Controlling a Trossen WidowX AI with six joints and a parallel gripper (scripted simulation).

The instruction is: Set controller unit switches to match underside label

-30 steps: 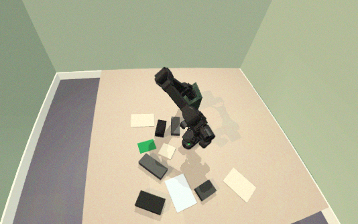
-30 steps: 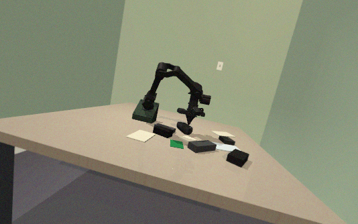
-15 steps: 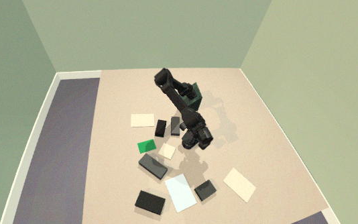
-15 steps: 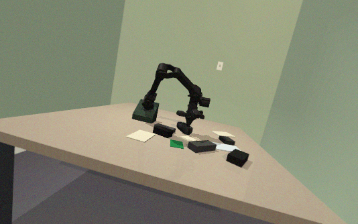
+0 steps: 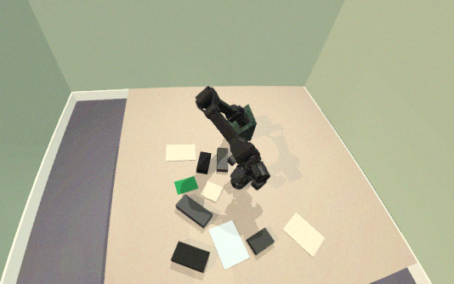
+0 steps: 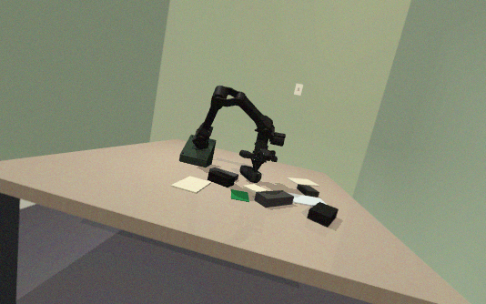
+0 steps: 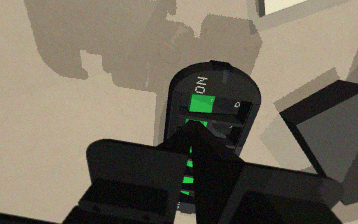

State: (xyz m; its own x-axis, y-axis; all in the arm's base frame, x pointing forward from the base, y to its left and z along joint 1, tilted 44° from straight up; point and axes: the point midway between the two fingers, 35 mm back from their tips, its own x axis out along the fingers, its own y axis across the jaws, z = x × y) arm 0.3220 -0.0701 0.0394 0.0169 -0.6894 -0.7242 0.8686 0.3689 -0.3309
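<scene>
The dark grey controller unit [image 5: 240,178] [image 6: 250,175] [image 7: 217,79] sits on the bench with its switches facing up. In the wrist view, "ON" is printed near its rounded end, and green switch ends run in a column down the left side. The end switch shows a large green face; several others are partly hidden by the fingers. Which ends are pressed down is not clear. My gripper [image 6: 257,169] [image 7: 193,125] is shut and empty, its tips over the second switch from the "ON" end. Whether they touch it I cannot tell. The label underneath is hidden.
A grey block [image 5: 222,160] [image 7: 337,135] lies beside the unit, with a black block [image 5: 204,162] further left. A cream card [image 5: 212,191], green card [image 5: 186,185] and long grey block [image 5: 194,211] lie nearby. A small dark block [image 5: 260,241] and black block [image 5: 190,257] lie further out.
</scene>
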